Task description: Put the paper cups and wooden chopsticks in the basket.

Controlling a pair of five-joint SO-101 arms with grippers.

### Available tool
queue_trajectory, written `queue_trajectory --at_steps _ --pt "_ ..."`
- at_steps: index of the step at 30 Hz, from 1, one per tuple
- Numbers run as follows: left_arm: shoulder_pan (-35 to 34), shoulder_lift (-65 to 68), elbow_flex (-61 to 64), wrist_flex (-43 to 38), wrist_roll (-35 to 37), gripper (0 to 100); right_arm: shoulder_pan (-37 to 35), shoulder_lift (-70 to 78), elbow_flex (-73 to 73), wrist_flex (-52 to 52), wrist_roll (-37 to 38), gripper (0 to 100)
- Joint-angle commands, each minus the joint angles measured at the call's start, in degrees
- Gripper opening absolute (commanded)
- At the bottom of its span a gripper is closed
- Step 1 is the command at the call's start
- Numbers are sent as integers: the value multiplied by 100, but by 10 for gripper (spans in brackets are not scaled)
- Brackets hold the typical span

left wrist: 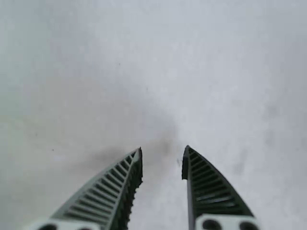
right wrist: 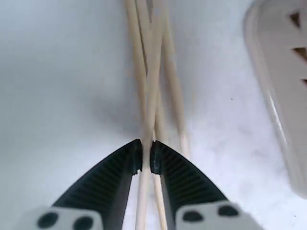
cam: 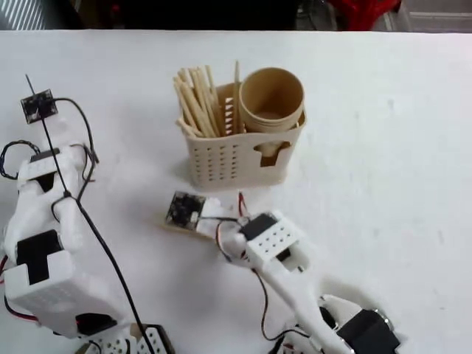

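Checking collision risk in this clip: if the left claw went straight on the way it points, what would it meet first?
Most likely the table itself. The left claw is open and points down at plain white tabletop, with nothing between or beyond its tips. How near the surface lies is unclear.

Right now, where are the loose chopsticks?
In the right wrist view, the loose chopsticks lie on the table beside the basket, one pinched in the right tool.

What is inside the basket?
Inside the basket, a bundle of wooden chopsticks stands on one side and stacked paper cups sit on the other. The basket's wall hides their lower ends, so I cannot count the cups.
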State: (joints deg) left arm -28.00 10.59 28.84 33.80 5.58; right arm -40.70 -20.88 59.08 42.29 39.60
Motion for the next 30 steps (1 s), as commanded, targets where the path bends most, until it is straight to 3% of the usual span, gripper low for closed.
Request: queue_trajectory --at_steps 1,11,17,30 --pt "-31 -40 -114 -97 44 157 -303 -189 97 -198 9 18" --pt "-31 -40 -114 -97 44 157 -338 -180 88 -180 -26 26" --pt "-31 -40 -114 -97 44 157 -637 -189 88 198 9 128" --pt "-31 -40 -123 -97 44 157 -743 -171 -475 198 -62 116"
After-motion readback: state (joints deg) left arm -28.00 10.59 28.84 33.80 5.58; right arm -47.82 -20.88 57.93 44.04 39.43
